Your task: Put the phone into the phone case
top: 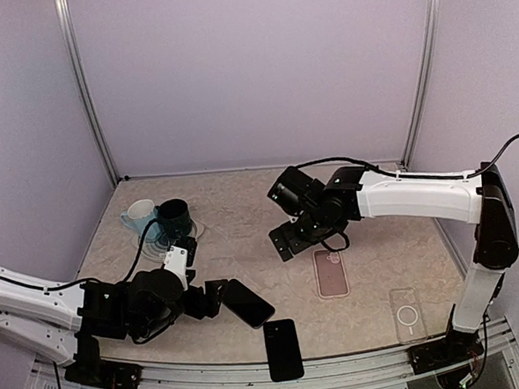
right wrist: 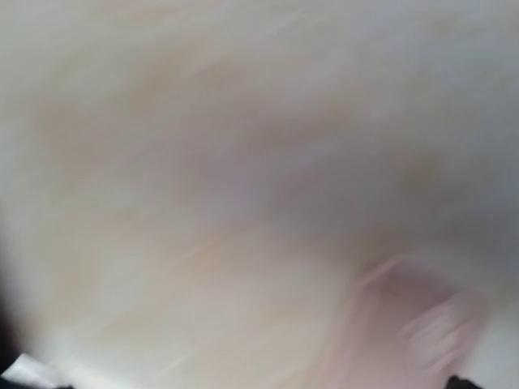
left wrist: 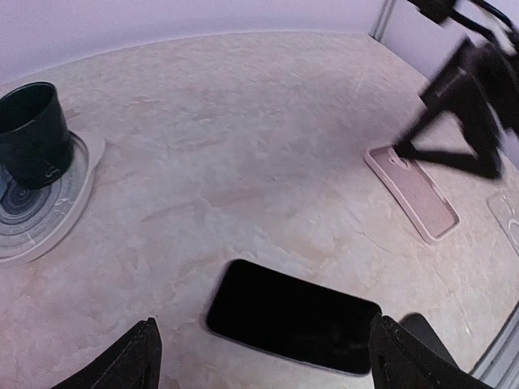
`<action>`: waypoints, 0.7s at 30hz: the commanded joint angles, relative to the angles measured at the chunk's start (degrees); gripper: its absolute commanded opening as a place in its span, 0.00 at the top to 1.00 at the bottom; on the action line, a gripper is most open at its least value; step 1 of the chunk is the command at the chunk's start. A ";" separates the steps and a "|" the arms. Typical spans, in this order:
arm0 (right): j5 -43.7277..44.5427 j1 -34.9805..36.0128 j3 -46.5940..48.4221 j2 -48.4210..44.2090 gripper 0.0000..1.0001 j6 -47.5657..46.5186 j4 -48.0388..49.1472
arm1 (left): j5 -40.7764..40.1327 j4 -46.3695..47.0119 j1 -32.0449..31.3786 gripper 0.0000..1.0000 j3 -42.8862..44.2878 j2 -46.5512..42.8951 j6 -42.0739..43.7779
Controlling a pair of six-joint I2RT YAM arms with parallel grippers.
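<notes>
Phone (left wrist: 292, 316) lies flat and face-up on the table (top: 244, 222), below and beyond the widely spread fingers (left wrist: 134, 361) of the left gripper (left wrist: 264, 324), which holds nothing.

Only the finger tips enter the left wrist view at its bottom edge, and the right-hand one overlaps the phone's end only in the view, without touching it. A second black phone (top: 283, 349) lies near the front edge, with the pink phone case (top: 330, 272) and a clear case (top: 408, 314) off to the right. The right gripper (top: 284, 240) hangs just beside the pink case's far end; its jaws are wide open. The right wrist view is smeared to pale table and a pinkish patch.
</notes>
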 commanded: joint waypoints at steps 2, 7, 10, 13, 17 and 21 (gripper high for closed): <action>-1.98 15.04 3.92 1.38 0.01 27.04 -17.15 | -5.85 2.15 6.73 0.12 2.43 0.07 -3.88; -4.86 24.32 10.55 9.69 0.01 39.15 -25.23 | -3.97 2.46 9.86 0.11 5.54 -0.23 -1.69; -9.45 26.07 8.25 11.11 0.01 39.79 -20.41 | -2.60 2.60 10.02 0.11 5.95 -0.73 -0.49; -14.19 26.56 5.19 11.10 0.01 38.64 -13.62 | -0.81 2.56 10.03 0.11 4.67 -2.13 -0.67; -17.36 26.87 2.10 12.37 0.01 39.66 -12.42 | 0.85 2.92 10.03 0.11 1.55 -5.28 -2.34; -19.07 27.03 2.26 15.49 0.01 38.60 -10.42 | 1.32 3.30 9.98 0.11 -0.88 -8.61 -3.36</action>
